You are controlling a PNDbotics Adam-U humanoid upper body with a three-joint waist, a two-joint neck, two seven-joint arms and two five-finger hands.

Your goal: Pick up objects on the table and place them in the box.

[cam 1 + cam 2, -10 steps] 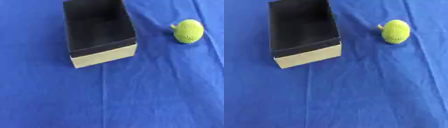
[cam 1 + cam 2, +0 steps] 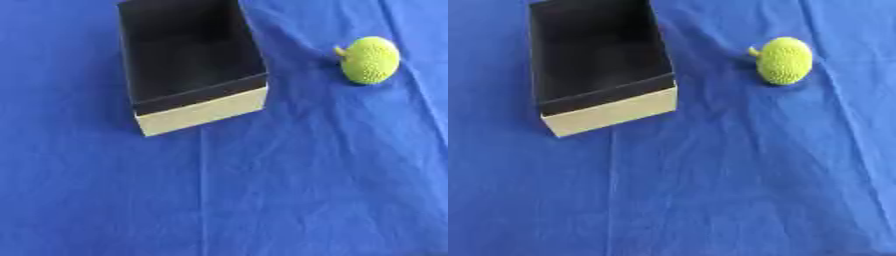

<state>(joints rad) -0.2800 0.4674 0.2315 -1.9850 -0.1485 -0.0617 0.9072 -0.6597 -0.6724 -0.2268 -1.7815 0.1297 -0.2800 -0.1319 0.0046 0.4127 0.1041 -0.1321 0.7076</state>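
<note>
Near ground: blue cloth (image 2: 262, 200) covering the bench, spread across the whole view. Light creases run through it; one straight fold line runs from the near edge away toward the box. Nothing lies on this near part.

Middle, left of centre: box (image 2: 199, 111), open at the top, standing upright on the cloth, set slightly askew so that its long sides lean toward the far left. Near end wall pale tan on the outside. Inside dark, close to black. The interior is in shade; as far as can be made out it holds nothing, though the far end runs to the top edge of the view and cannot be checked fully.

Middle to far, right: fruit (image 2: 371, 60), round, yellow-green, with a bumpy, pebbled skin and a short stub of stem at its left side, pointing toward the box. It rests on the cloth, outside the box, well apart from the box's right wall and a little farther away than the box's near end. A small shadow sits under its near side.

Hands: neither the left nor the right hand appears in either eye view, so how far each is open, and whether it holds anything, cannot be told.
</note>
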